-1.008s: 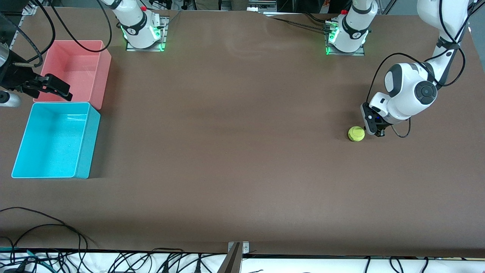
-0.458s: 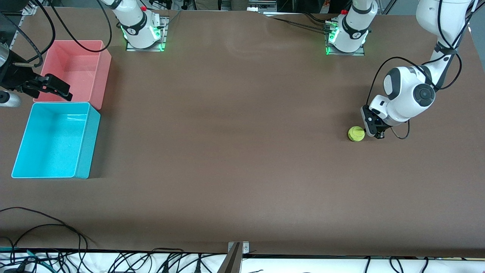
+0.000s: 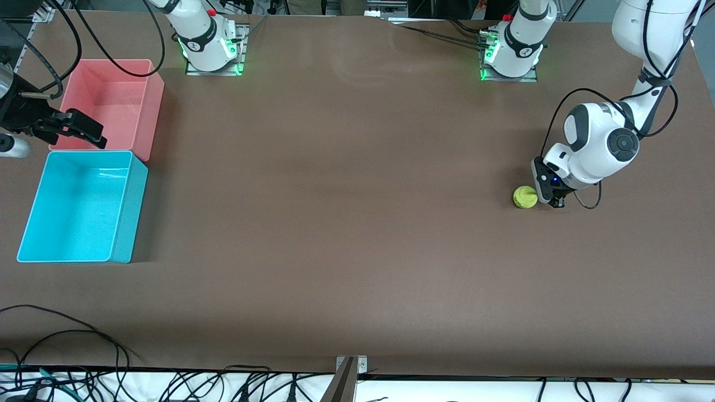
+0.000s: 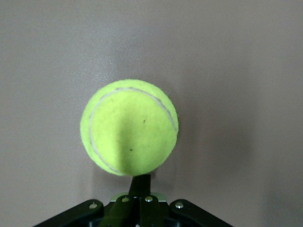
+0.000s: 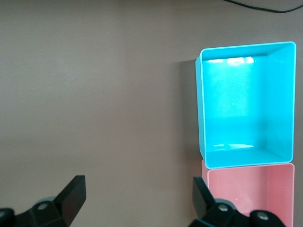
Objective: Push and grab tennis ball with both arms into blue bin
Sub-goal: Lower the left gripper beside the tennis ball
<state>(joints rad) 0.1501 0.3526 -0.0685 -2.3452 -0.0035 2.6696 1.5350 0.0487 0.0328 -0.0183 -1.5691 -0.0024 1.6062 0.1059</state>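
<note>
Task barely starting: tennis ball [image 3: 525, 197] sitting on tabletop [image 3: 346, 223] at left arm's end, well apart from blue bin [image 3: 29, 239], left gripper [image 3: 550, 199] pressing beside it, jaws closed and empty, while right gripper [image 3: 75, 129] is waiting over the pink bin [image 3: 155, 106] wide-open, holding nothing.

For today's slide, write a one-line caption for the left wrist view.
Left gripper, fingers shut, set low against the tennis ball on the brown table, ready to push.

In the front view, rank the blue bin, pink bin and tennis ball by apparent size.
1. blue bin, which looks largest, though it lies nearer the camera than the pink one, so true size is unsure.
2. pink bin.
3. tennis ball, clearly smallest.
</note>
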